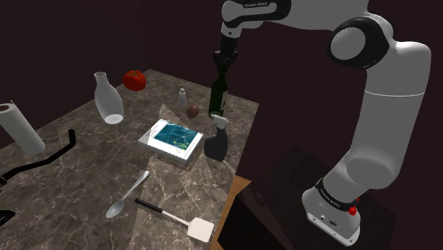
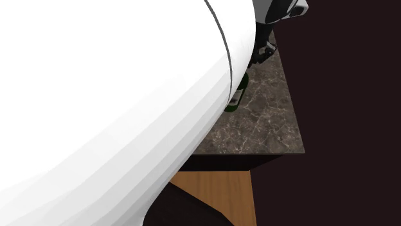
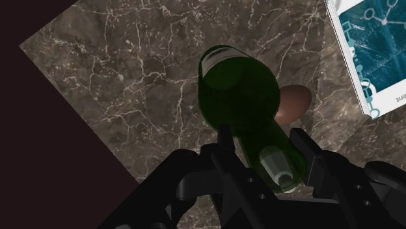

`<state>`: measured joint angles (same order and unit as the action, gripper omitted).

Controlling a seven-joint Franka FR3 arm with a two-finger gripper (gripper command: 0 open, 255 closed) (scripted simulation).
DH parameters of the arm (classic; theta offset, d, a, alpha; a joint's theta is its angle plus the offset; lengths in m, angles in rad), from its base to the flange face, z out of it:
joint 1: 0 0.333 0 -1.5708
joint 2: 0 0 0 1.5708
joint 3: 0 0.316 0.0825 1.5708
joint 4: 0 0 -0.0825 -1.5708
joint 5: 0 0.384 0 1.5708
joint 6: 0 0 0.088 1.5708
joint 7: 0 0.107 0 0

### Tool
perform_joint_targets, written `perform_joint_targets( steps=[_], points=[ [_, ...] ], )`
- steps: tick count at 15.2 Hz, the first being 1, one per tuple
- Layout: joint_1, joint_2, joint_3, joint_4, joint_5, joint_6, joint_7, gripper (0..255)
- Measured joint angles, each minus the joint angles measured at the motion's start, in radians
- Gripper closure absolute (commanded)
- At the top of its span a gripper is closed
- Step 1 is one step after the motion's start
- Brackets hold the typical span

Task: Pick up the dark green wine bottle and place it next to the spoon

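Two black fingers [image 3: 228, 153] sit pressed on either side of the neck of the dark green wine bottle [image 1: 218, 96]. The pincer [image 1: 225, 62] is closed on that neck, with only the width of the glass between its pads. The bottle stands upright directly under the pincer, its base at or just above the marble counter [image 1: 85, 142]; which of the two, I can't tell.

Right by the bottle's body, on the side away from the counter's edge, lies a brown egg [image 3: 293, 104]. Near it, a little beyond the pincer toward the shoulder view's left, stands a small grey shaker [image 1: 182, 94].

Below the pincer, on the stand's side, a dark spray bottle [image 1: 216, 140] stands just beside a white-edged book with a teal cover [image 1: 174, 138].

The spoon [image 1: 126, 197] is well apart from the pincer, down toward the shoulder view's lower left, past the book. It lies flat on the counter, and a black-handled white spatula [image 1: 201, 229] lies close beside it.
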<state>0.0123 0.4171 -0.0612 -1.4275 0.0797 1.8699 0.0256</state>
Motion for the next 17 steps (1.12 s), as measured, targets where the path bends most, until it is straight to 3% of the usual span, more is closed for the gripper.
perform_joint_targets(
  steps=[8,17],
  points=[
    [0.0,-0.001,0.0,0.005,0.0,-0.006,0.001,255],
    [-0.002,0.001,-0.001,0.121,-0.002,-0.12,0.007,255]
  ],
)
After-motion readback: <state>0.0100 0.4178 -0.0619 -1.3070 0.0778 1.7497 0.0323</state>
